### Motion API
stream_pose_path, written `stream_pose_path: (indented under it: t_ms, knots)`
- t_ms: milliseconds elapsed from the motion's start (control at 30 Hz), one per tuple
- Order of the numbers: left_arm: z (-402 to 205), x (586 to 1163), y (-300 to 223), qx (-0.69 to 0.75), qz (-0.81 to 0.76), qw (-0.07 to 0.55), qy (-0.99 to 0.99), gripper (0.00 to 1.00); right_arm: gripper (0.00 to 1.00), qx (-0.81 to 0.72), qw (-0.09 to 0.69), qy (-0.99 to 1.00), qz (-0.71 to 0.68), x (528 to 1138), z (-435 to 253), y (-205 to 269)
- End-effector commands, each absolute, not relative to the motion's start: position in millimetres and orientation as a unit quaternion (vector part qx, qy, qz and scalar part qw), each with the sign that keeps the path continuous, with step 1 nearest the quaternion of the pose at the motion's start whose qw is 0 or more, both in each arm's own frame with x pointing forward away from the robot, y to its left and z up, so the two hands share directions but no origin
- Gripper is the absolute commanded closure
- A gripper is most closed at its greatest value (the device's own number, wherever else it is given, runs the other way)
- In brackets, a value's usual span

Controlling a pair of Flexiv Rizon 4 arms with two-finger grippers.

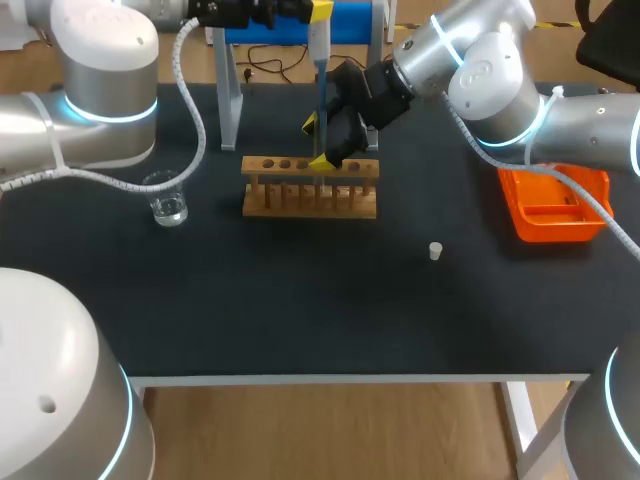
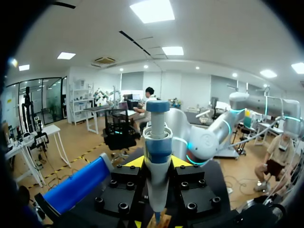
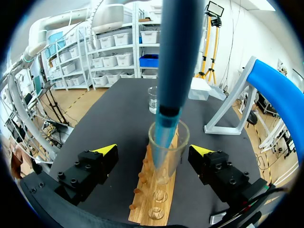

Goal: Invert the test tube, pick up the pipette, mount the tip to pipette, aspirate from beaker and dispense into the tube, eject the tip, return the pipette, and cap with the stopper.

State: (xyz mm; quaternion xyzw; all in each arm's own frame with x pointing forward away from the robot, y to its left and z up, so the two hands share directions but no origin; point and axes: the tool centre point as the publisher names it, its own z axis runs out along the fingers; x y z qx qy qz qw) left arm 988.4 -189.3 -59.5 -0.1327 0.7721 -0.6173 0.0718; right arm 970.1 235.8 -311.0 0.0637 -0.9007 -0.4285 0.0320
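The beaker (image 1: pixel 168 205) is being noted at the table's (image 1: pixel 300 310) left. The pipette (image 2: pixel 157 142) is being gripped by the left pincer (image 2: pixel 157 162), its tip (image 3: pixel 164 137) being held inside the test tube (image 3: pixel 167 159) in the rack (image 1: pixel 310 195) (dispensing, by judgement). The right pincer (image 3: pixel 154 151) is being held open around the tube, both fingers clear of it. Ejection, return and capping are outstanding. The stopper (image 1: pixel 435 251) is lying apart at right, unobstructed.

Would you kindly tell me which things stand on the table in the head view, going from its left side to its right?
beaker → wooden test tube rack → white stopper → orange tray
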Motion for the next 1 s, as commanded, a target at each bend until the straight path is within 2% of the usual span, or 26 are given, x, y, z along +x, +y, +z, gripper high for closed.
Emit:
stream_pose_path:
  t_ms: [33,1000]
  knots:
    - [-54.9,986.7,-189.7,-0.134,-0.615,0.075,0.774,1.0,0.0,0.064,0.033,-0.901,-0.427,970.4,-310.8,235.8]
    - [-31.0,978.2,-197.9,-0.121,-0.6,0.096,0.785,1.0,0.0,0.064,0.033,-0.901,-0.427,970.4,-310.8,235.8]
